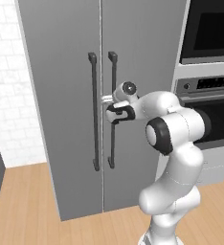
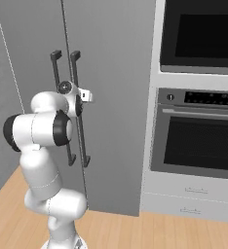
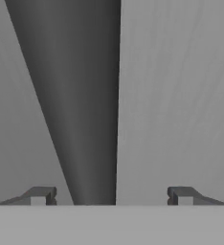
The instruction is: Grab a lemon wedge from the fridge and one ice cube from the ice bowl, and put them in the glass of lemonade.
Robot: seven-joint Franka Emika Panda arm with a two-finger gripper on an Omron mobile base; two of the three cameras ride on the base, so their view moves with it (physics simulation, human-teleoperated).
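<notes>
1. Far left in the left base view: white tile wall (image 1: 6, 81), w/ wood floor (image 1: 28, 206) below it.
2. Next, the fridge (image 1: 61, 95): tall, grey, both doors shut. Thin seam runs down the middle.
3. Left handle (image 1: 94, 112) is a long dark bar, just left of the seam. Nothing touches it.
4. Right handle (image 1: 113, 72) is the same kind of bar, just right of the seam.
5. The gripper (image 1: 106, 100) is at the right handle, approx. halfway up the bar. In the hand view the bar (image 3: 80, 105) sits btwn the two fingertips (image 3: 41, 194). They stand wide apart & don't touch it. Gripper holds nothing.
6. White arm (image 1: 173, 129) bends back to the right & down.
7. Right of the fridge: two ovens (image 2: 199, 141) w/ dark glass, one above the other. Drawers (image 2: 194, 194) below them.
</notes>
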